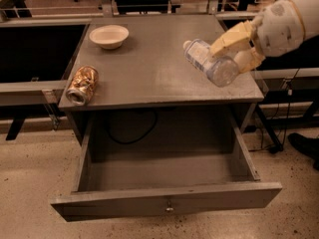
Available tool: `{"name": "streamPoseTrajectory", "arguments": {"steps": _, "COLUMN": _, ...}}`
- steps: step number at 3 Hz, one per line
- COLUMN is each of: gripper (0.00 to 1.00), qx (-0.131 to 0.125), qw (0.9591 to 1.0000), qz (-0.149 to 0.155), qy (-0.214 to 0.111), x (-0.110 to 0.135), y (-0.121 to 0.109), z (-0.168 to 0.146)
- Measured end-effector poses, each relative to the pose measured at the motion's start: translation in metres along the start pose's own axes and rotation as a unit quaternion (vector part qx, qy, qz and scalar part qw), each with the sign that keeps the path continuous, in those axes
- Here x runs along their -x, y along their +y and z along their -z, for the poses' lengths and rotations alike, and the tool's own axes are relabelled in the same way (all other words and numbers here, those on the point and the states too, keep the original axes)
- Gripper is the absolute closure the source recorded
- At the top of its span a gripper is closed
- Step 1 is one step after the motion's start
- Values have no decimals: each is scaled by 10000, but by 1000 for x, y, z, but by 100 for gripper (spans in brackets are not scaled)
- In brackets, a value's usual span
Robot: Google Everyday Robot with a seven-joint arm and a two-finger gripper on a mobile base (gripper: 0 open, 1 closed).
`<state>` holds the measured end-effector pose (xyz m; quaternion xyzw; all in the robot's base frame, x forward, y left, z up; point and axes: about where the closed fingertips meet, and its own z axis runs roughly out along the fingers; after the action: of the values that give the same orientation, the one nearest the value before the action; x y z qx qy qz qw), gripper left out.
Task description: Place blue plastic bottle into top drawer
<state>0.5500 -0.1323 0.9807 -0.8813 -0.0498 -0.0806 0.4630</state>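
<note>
The blue plastic bottle [208, 62] is hanging tilted in the end effector [227, 57], whose yellow fingers [232, 38] are clamping its body, above the right side of the bench [149, 71]. Below and left of the end effector, the top drawer [124, 206] is standing open. Farther left, a crushed can [82, 85] and a white bowl [108, 35] are sitting on the bench.

- The gripper [228, 58], above the cabinet's [149, 68] right edge, has matt, yellowish fingers [232, 38] clasping the blue plastic bottle [209, 63], which is clear, glossy plastic.
- Cabinet and top drawer [124, 208]: smooth, matt grey, with a shiny metal knob [169, 209].
- Crushed can [82, 85]: coppery, glossy metal.
- Bowl [108, 35]: pale, matt.
</note>
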Motion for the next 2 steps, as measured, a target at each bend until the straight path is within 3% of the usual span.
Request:
{"name": "streamPoseTrajectory", "arguments": {"steps": 1, "gripper": 100, "qx": -543, "qw": 9970, "qz": 543, "qy": 26, "x": 13, "y": -26, "z": 7}}
{"name": "streamPoseTrajectory", "arguments": {"steps": 2, "gripper": 100, "qx": -547, "qw": 9968, "qz": 577, "qy": 37, "x": 13, "y": -27, "z": 8}}
